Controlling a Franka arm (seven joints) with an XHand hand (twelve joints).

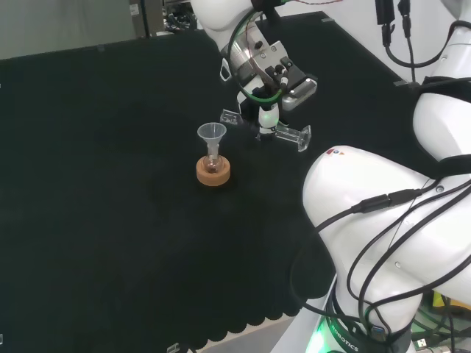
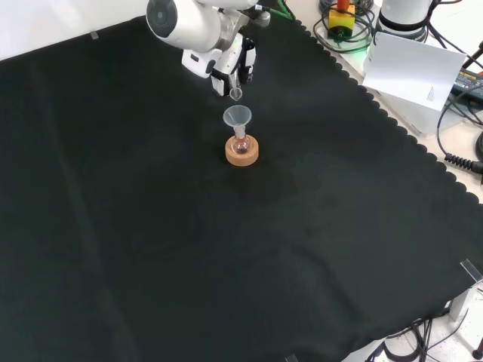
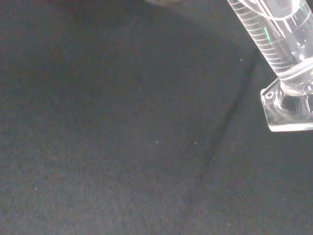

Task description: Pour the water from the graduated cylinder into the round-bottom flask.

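A round-bottom flask [image 1: 213, 163] with a clear funnel [image 1: 211, 133] in its neck is seated on a cork ring [image 1: 213, 173]. In the head view, just right of the flask, the graduated cylinder [image 1: 268, 123] is gripped by the hand [image 1: 266, 72], fingers curled round it. Its clear base [image 3: 288, 108] is seen above the black cloth [image 3: 122, 147].

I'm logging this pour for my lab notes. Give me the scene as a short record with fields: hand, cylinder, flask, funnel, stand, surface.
hand: above the bench, grips the cylinder
cylinder: graduated cylinder, clear, ribbed marks, base in the wrist view
flask: round-bottom flask, small, upright in its stand
funnel: clear funnel seated in the flask's neck
stand: cork ring under the flask
surface: black cloth
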